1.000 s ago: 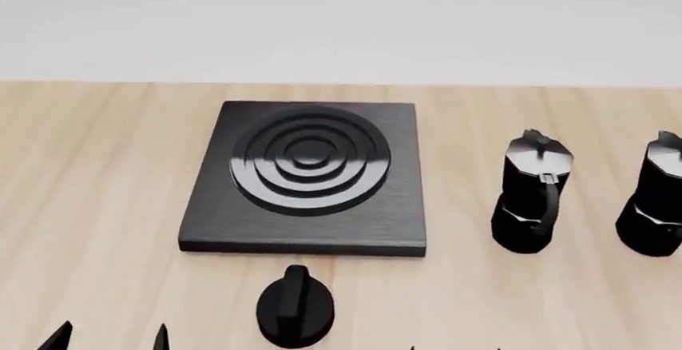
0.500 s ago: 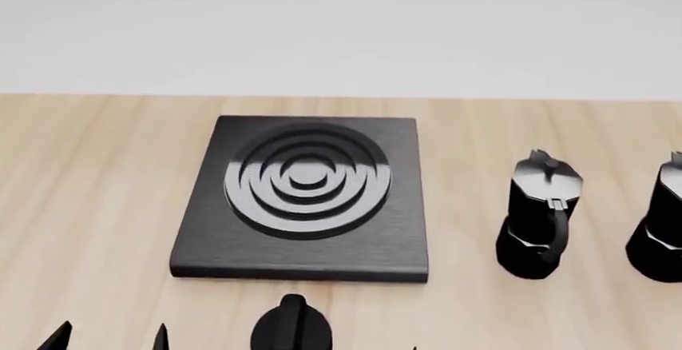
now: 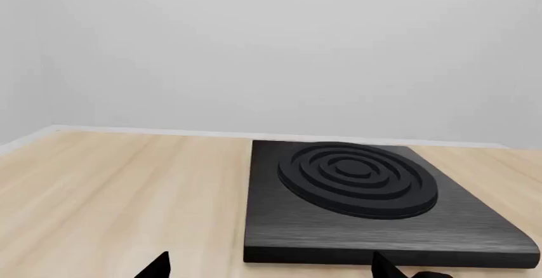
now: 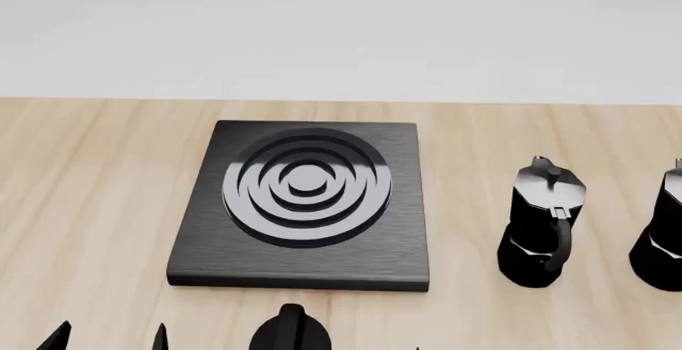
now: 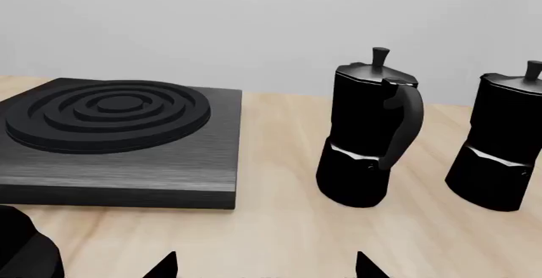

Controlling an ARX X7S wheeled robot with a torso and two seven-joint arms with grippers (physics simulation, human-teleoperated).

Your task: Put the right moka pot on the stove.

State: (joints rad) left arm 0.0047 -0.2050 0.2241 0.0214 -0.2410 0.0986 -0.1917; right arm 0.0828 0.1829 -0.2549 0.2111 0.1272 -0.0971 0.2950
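On table, far right: right moka pot (image 4: 666,230), upright, partly cut by head-view edge; clearer in right wrist view (image 5: 499,145).
Beside it: second moka pot (image 4: 544,226), between target and stove (image 4: 302,206), apart from both.
Stove surface: bare rings, nothing on it.
Near edge: black knob (image 4: 290,330).
Left gripper (image 3: 266,268): tips spread wide, holding nothing.
Right gripper (image 5: 263,265): tips parted, holding nothing, short of both pots.
Handling, likely: rigid, glossy, slippery facets; top-heavy, easily tipped.
Hold, suggested: across waist or body below lid; handle hidden here.
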